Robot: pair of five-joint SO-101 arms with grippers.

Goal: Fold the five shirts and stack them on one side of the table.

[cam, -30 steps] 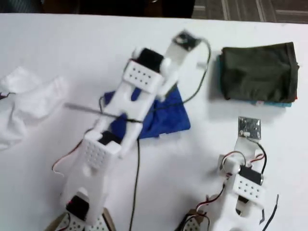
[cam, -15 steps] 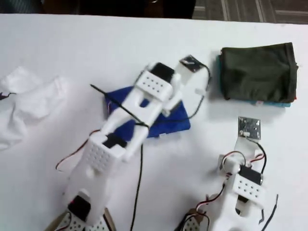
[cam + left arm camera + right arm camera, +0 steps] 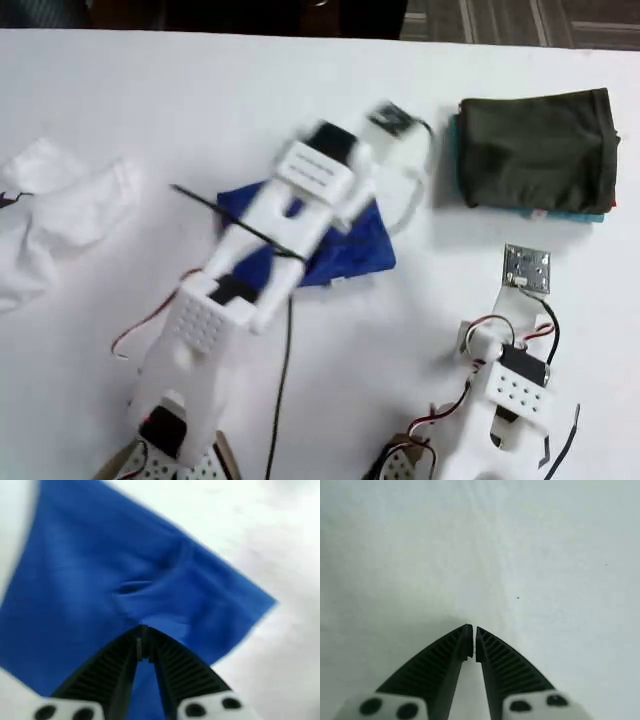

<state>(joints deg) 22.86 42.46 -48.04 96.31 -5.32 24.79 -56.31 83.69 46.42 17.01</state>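
White worktop (image 3: 150, 90) carries all items under review. At its centre I see a royal-blue cloth shirt (image 3: 360, 250), folded to a rough rectangle; one corner juts toward the arms' side and the edges are uneven. My left wrist view shows smooth fabric with a short pucker near the middle.

Left arm (image 3: 250, 270) lies across this shirt. Left jaws are together, tips directly over the blue cloth; I cannot tell whether any fabric is pinched.

At the far right a dark olive folded shirt (image 3: 535, 145) sits squarely on a teal folded garment (image 3: 575, 214), of which I see a thin edge. A crumpled white shirt (image 3: 50, 220) lies unfolded at the left edge.

Right arm (image 3: 510, 385) sits near its base. Right jaws are together, a hairline slit between the tips, over bare worktop.
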